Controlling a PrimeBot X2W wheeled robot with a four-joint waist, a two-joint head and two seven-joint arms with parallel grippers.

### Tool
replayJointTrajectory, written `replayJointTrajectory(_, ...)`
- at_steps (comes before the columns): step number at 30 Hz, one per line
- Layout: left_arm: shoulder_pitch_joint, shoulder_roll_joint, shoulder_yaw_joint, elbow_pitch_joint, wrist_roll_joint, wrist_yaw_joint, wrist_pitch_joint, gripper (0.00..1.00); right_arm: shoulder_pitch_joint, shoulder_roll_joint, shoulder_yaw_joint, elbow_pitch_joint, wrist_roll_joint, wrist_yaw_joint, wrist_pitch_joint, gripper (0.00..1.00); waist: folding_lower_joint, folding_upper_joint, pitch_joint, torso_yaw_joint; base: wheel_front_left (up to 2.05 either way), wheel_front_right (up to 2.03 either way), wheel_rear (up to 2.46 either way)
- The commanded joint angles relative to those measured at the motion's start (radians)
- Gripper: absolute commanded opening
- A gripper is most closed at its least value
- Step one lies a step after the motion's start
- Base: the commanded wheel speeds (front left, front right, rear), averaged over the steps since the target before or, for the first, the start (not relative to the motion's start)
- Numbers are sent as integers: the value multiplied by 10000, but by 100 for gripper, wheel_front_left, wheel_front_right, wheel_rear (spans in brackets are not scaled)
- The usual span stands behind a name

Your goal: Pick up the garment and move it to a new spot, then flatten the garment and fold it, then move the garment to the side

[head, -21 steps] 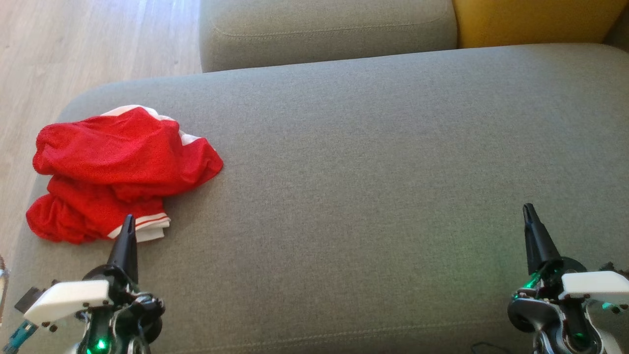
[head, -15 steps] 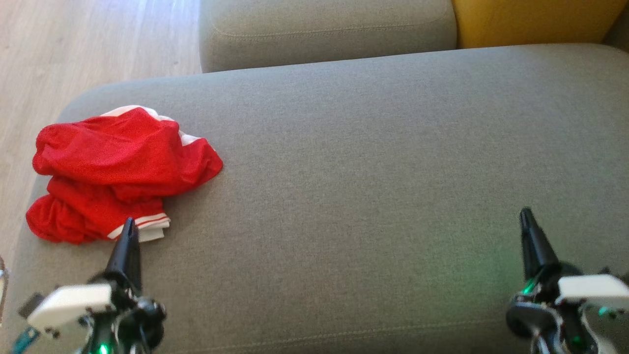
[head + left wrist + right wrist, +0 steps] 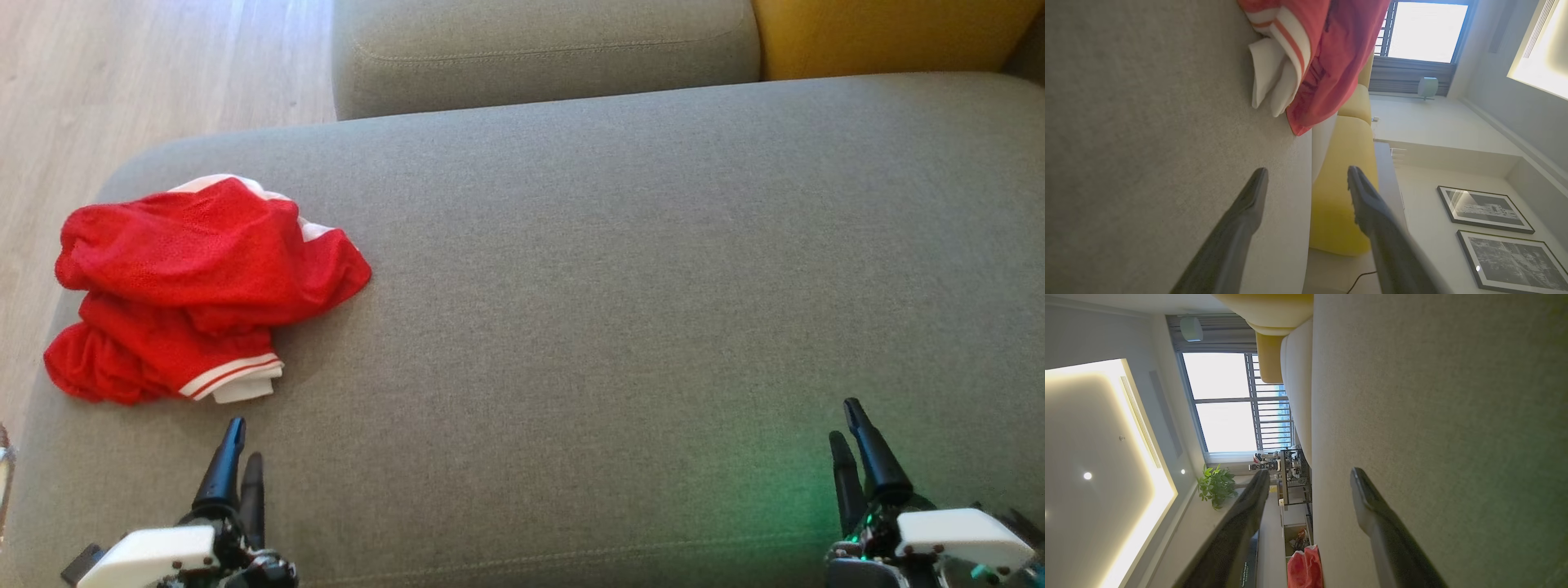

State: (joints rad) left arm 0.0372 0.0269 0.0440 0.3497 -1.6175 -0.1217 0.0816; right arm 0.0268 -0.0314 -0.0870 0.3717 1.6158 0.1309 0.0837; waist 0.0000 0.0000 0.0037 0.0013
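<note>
two empty grippers sit at the near edge of the sofa seat [image 3: 612, 286], left gripper [image 3: 244, 442] and right gripper [image 3: 844, 420] both spread, seemingly readied for a first reach; the crumpled red garment [image 3: 204, 278] lies at the seat's left end, just ahead of the left one, untouched, well apart from the right
</note>
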Motion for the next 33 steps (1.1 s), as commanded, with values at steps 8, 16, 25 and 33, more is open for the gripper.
replayJointTrajectory(8, -390, 103, 5, -674, 1226, -18, -314, 100, -495, -50, 153, -380, -1226, 0, -319, 100, 0, 0, 1, 25, 0, 0, 0)
replayJointTrajectory(16, -367, 97, -120, -1161, 2667, 101, -548, 100, -518, -55, 348, -764, -2524, 0, -554, 100, 0, 0, 14, 60, 0, 0, 0)
replayJointTrajectory(25, -352, 109, -394, -1585, 4157, 408, -812, 100, -517, -67, 552, -1189, -4362, 0, -819, 100, 0, 0, -5, 106, 0, 0, 0)
replayJointTrajectory(33, -352, 120, -620, -1907, 5389, 592, -1046, 100, -456, -77, 770, -1685, -5874, -1, -1054, 100, 0, 0, -24, 143, 0, 0, 0)
